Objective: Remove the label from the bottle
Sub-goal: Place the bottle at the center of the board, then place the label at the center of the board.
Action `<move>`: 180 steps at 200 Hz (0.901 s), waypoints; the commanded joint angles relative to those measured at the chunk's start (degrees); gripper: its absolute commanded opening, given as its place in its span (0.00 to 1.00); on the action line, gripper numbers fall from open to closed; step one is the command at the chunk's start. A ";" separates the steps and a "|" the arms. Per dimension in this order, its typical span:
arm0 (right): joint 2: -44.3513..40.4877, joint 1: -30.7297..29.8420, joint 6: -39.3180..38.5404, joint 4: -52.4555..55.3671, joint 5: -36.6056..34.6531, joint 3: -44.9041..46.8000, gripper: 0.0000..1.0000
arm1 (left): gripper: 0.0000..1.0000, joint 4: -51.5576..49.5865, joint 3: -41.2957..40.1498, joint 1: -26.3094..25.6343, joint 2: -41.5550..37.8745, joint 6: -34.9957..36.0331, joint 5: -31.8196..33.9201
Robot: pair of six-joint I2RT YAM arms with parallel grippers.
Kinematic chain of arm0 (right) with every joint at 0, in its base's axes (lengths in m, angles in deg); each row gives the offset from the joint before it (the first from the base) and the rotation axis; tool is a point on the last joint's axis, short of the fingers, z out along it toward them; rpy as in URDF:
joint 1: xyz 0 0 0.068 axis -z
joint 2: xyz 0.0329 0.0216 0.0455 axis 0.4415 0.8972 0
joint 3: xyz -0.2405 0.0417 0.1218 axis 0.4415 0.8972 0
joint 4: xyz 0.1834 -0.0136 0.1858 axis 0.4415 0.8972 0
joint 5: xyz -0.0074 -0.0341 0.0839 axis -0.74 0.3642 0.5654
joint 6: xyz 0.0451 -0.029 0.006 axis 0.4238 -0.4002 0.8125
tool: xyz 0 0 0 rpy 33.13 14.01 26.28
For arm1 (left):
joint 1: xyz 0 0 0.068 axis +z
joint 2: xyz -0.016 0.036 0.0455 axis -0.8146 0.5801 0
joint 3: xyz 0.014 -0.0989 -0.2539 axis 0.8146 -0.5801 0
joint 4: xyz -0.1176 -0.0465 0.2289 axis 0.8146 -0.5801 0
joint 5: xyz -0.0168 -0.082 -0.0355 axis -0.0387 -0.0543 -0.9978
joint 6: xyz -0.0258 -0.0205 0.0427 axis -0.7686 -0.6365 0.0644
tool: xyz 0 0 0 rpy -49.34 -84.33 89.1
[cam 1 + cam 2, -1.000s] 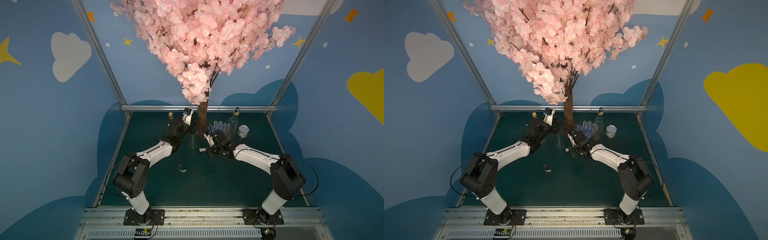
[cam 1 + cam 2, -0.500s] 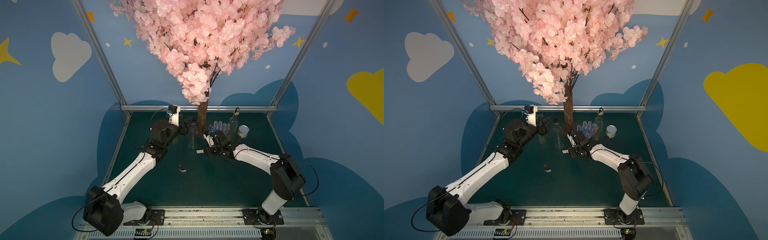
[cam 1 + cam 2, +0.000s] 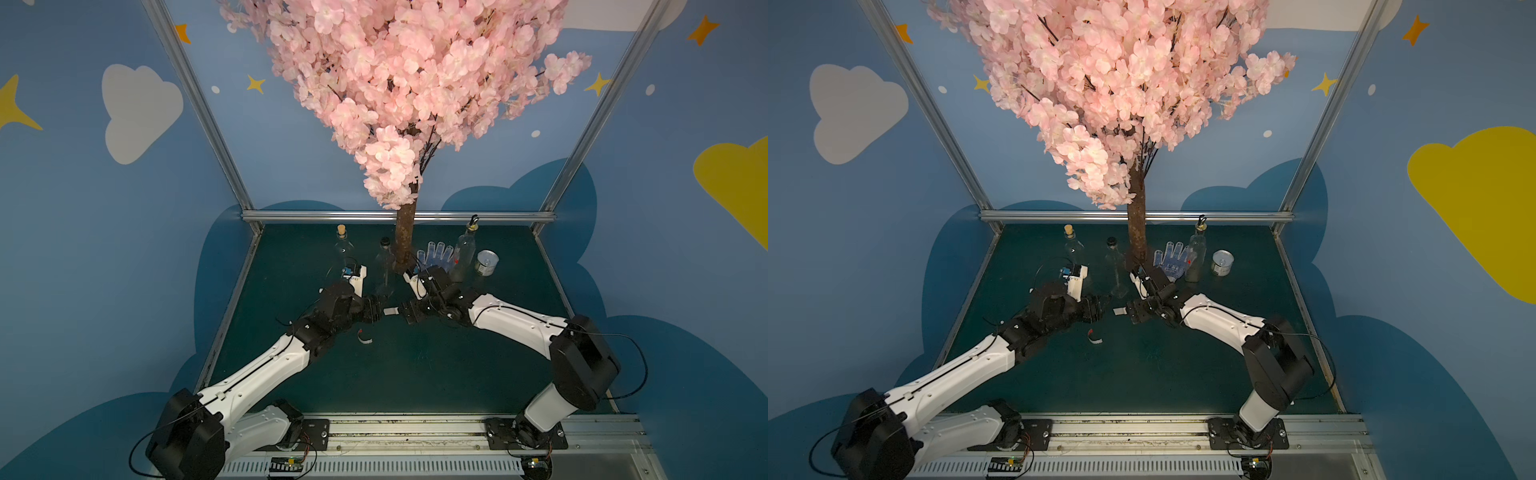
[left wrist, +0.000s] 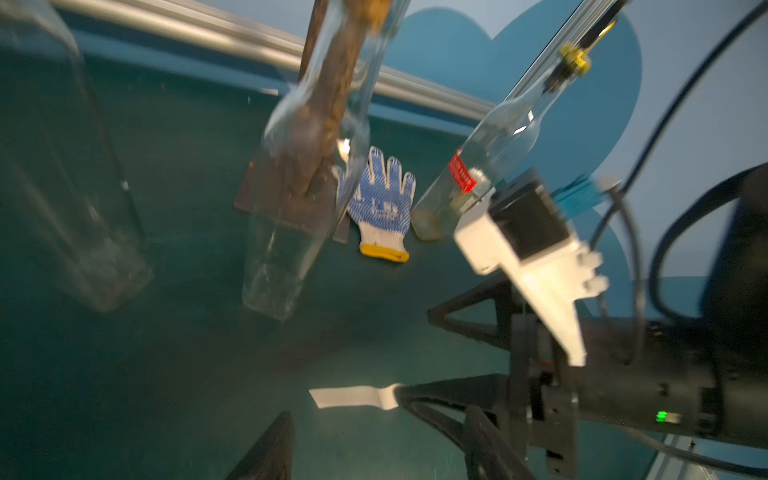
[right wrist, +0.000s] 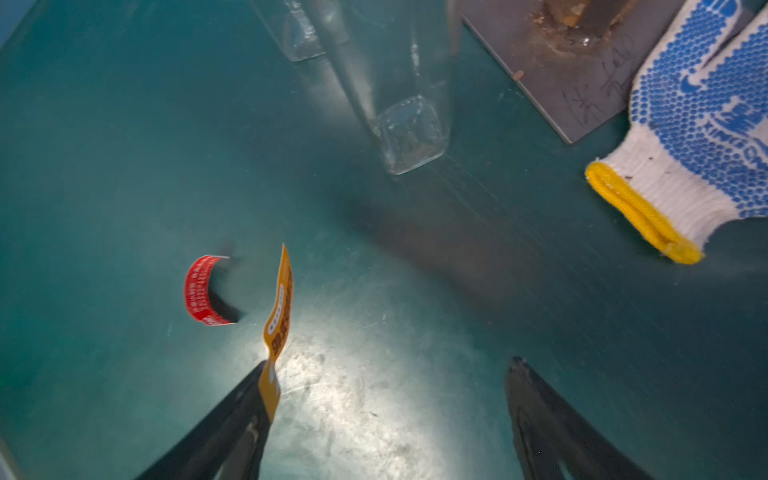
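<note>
Green tabletop (image 3: 415, 374) was seen below. The jaws of the right gripper (image 5: 390, 363) were spread wide, with the label (image 5: 279, 316) stuck to one finger (image 5: 232, 415); those of the left gripper (image 3: 376, 309) could not be judged.

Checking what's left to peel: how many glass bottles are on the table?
3. The corked bottle stands at the back left, the black-capped bottle just left of the tree trunk, and the spout-topped bottle between the glove and the can. None seems hidden.
</note>
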 commanded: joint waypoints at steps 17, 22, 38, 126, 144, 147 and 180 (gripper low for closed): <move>-2.14 -2.47 0.29 1.44 -1.13 0.71 0.86 | 0.64 5.86 -2.10 -0.57 3.86 -5.30 -0.62; -2.32 -2.67 0.31 1.50 -1.27 0.78 0.86 | 0.64 5.72 -1.74 -0.59 4.72 -5.30 -1.06; -2.52 -3.02 0.46 1.55 -1.33 0.87 0.89 | 0.64 5.40 -0.48 -0.85 7.20 -5.21 -2.73; -2.83 -2.84 0.24 2.33 -1.30 -0.67 0.89 | 0.64 4.72 0.11 -2.90 14.97 -4.23 -3.30; -3.74 -2.47 0.28 2.58 -0.72 -0.85 0.90 | 0.64 4.32 1.08 -2.86 16.30 -4.19 -3.28; -3.95 -2.45 0.27 2.59 -0.60 -0.81 0.89 | 0.64 4.21 1.22 -2.89 16.45 -4.13 -3.27; -6.27 -1.69 0.49 3.74 -0.36 -0.35 0.90 | 0.64 3.23 2.18 -2.81 16.64 -3.48 -2.63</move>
